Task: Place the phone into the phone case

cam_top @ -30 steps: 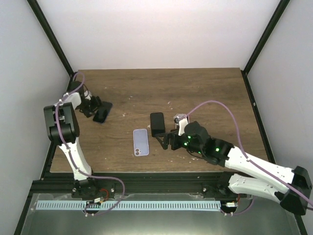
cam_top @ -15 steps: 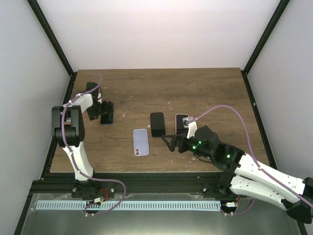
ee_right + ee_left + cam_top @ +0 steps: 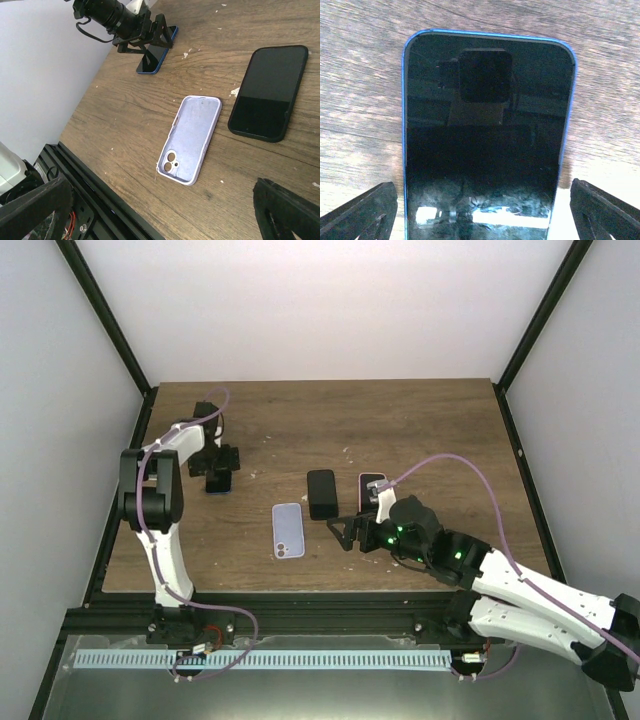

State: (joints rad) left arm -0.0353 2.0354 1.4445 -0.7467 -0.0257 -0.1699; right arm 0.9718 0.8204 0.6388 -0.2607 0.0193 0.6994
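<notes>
An empty lilac phone case (image 3: 288,530) (image 3: 190,140) lies inside-up at mid-table. A black phone (image 3: 321,493) (image 3: 269,92) lies screen-up just right of it. A pink-edged phone (image 3: 372,485) lies further right. At the far left a blue-edged phone (image 3: 218,483) (image 3: 487,130) (image 3: 157,55) lies flat with its dark screen up. My left gripper (image 3: 218,468) (image 3: 480,220) is open astride the far half of this phone, and both fingers stand just clear of its sides. My right gripper (image 3: 342,532) (image 3: 160,215) hangs open and holds nothing, near the case's right side.
The wooden table (image 3: 420,430) has black frame posts at its corners and white walls around it. A black rail (image 3: 100,205) runs along the near edge, close below the case. Purple cables loop off both arms.
My left gripper's jaws have widened, and the arm has swung right over the blue-edged phone, which now lies straighter. My right arm has drawn back, uncovering the pink-edged phone.
</notes>
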